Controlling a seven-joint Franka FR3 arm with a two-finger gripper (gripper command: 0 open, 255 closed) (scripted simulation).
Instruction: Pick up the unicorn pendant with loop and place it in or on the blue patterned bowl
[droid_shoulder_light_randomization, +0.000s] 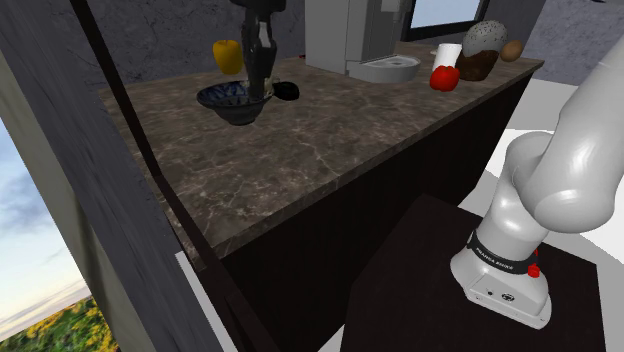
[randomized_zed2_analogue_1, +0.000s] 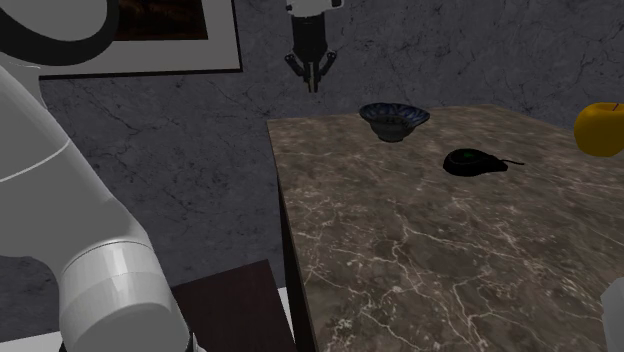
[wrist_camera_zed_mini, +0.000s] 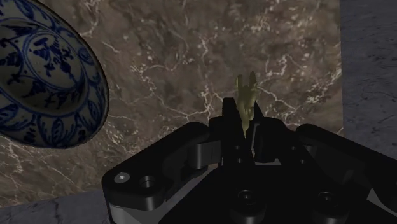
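The glossy white, rounded arm (droid_shoulder_light_randomization: 560, 170) is showing a black band with white lettering (droid_shoulder_light_randomization: 500, 250) and a small red button (droid_shoulder_light_randomization: 535, 270) near its base; the all-black two-finger gripper (wrist_camera_zed_mini: 245, 127) is displaying round screw recesses (wrist_camera_zed_mini: 147, 182).

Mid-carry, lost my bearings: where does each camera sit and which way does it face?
Shoulder view: beside and behind the stand, looking down along the counter toward the blue patterned bowl; the arm base and the gripper show.
Second exterior view: close by the arm, facing the counter's end and a grey wall; a white arm link and the gripper show.
Wrist view: on the hand, looking down at the counter; its fingers clasp the pendant.
All three share the bowl.
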